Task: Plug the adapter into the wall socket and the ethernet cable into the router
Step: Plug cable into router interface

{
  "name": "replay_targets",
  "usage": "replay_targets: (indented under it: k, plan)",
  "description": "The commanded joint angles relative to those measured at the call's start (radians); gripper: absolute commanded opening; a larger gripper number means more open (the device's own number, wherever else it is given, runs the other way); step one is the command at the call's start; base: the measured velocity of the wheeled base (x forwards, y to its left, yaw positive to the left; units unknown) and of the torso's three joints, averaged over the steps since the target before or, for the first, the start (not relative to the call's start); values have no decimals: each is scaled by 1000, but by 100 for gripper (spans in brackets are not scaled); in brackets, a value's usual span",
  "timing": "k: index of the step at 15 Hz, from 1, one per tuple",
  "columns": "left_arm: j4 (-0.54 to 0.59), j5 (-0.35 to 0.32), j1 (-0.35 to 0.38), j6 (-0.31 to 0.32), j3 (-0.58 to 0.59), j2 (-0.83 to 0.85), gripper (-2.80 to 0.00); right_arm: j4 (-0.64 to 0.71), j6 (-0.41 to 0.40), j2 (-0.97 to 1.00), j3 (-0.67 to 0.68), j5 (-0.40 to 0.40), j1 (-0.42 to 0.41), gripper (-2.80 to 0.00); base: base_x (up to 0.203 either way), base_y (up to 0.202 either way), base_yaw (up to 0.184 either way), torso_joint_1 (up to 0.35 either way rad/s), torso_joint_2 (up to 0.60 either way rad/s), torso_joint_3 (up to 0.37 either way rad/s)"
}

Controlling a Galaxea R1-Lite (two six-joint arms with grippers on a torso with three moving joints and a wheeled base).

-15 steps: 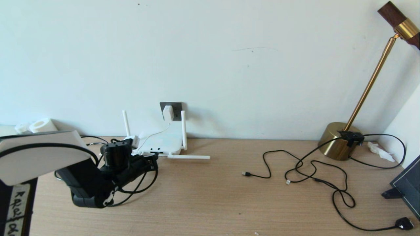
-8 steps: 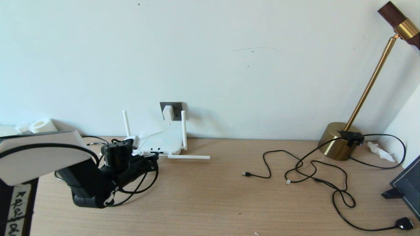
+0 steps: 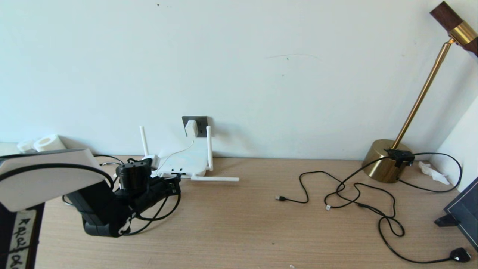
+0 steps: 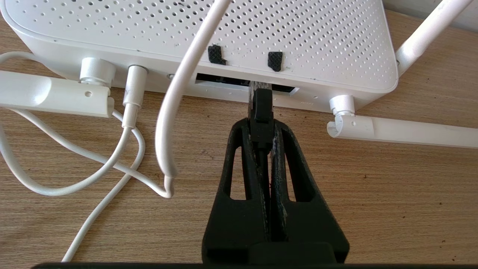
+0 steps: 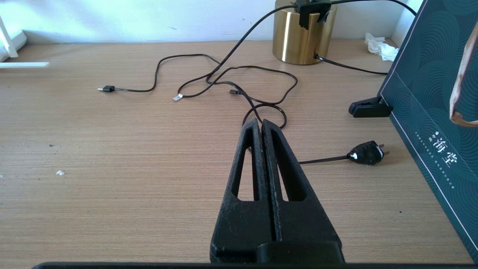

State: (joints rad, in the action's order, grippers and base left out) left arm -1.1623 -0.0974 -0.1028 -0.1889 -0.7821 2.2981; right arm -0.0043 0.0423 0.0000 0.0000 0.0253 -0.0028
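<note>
The white adapter (image 3: 191, 128) sits in the dark grey wall socket (image 3: 200, 121), its thin white cord (image 4: 179, 93) running down over the router (image 3: 185, 161). My left gripper (image 4: 260, 127) is shut on the black boot of the ethernet cable (image 4: 260, 112), and the plug tip is at a dark port slot (image 4: 224, 79) on the router's (image 4: 209, 33) near edge. Whether the tip is fully seated is hidden. In the head view the left gripper (image 3: 175, 184) is right at the router's front edge. My right gripper (image 5: 260, 125) is shut on nothing, hovering over bare desk, out of the head view.
Two router antennas (image 3: 214, 179) lie flat on the desk, two stand upright. Thin black cables (image 3: 351, 194) and a black plug (image 3: 460, 255) sprawl at the right, near a brass lamp base (image 3: 382, 160) and a dark green bag (image 5: 433, 93). Tape rolls (image 3: 46, 142) sit far left.
My left gripper has crept slightly toward the router with the ethernet cable. Nothing else has moved.
</note>
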Motion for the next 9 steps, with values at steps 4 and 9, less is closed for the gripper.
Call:
replay_targets:
  k: [4, 9]
  plan:
    - [-8, -1, 0, -1, -1, 7, -280, 0, 1, 0, 0, 1, 0, -280, 0, 0, 0, 0, 0, 0]
    - [-8, -1, 1, -1, 0, -1, -280, 0, 1, 0, 0, -1, 0, -280, 0, 0, 0, 0, 0, 0]
